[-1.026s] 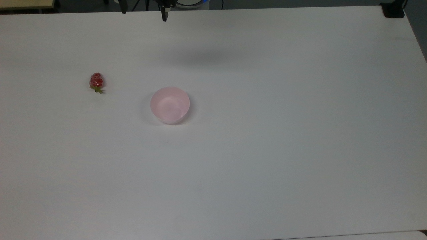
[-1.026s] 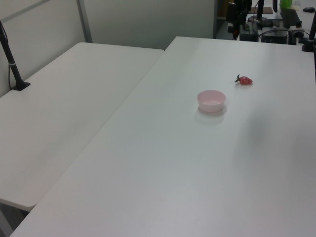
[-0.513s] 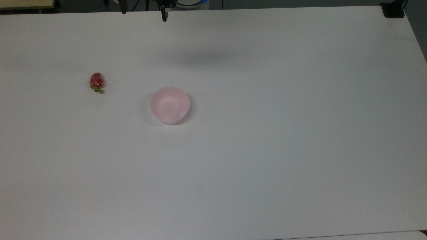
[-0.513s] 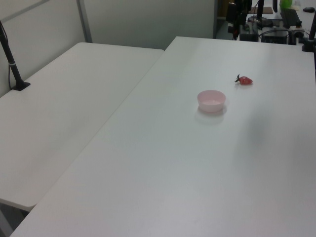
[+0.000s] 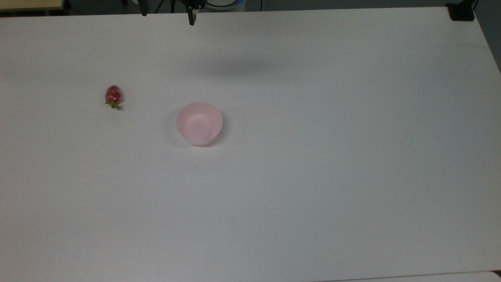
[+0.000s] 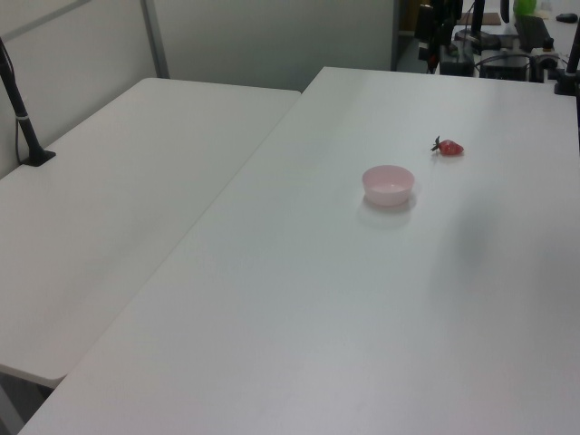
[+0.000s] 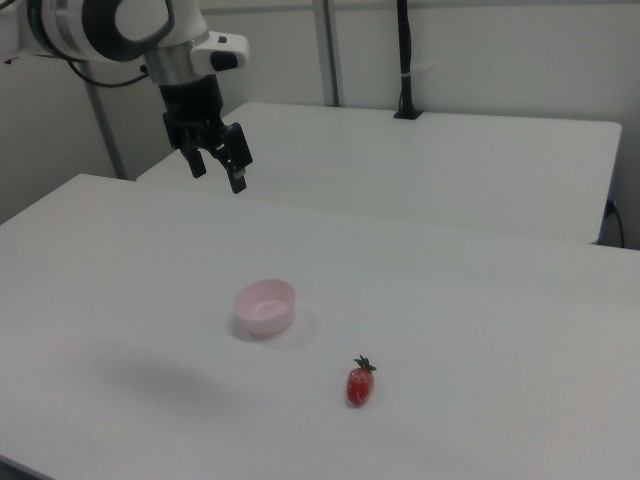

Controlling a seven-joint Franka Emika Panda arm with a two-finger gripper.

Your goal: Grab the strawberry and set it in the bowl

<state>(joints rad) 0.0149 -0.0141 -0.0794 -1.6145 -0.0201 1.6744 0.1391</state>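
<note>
The black two-finger end effector [image 7: 217,167] hangs high above the white, smooth-topped bench [image 7: 480,330], its fingers spread apart and holding nothing. The small glossy red strawberry with a spiky green cap [image 7: 359,384] lies on its side on the bare bench, well apart from the end effector. In the top view it sits toward the top view's left [image 5: 113,96], with its cap pointing toward the lower edge. The small round pale pink bowl, smooth and plastic-looking [image 7: 265,306], stands upright and empty near the strawberry but not touching it [image 5: 199,123].

The main risk, as I judge it, lies in the grasp. The strawberry is a rounded, tapering oval with a slick skin, so fingers closing off-centre or across the taper could squeeze it sideways and send it rolling over the flat, featureless bench. Coming down too low could press the fingertips into the bench; closing on the leafy cap alone would likely give a weak hold. The bowl looks light and shallow-walled, so a low carry could nudge it or tip it, and a release from too high could let the strawberry bounce back out.
</note>
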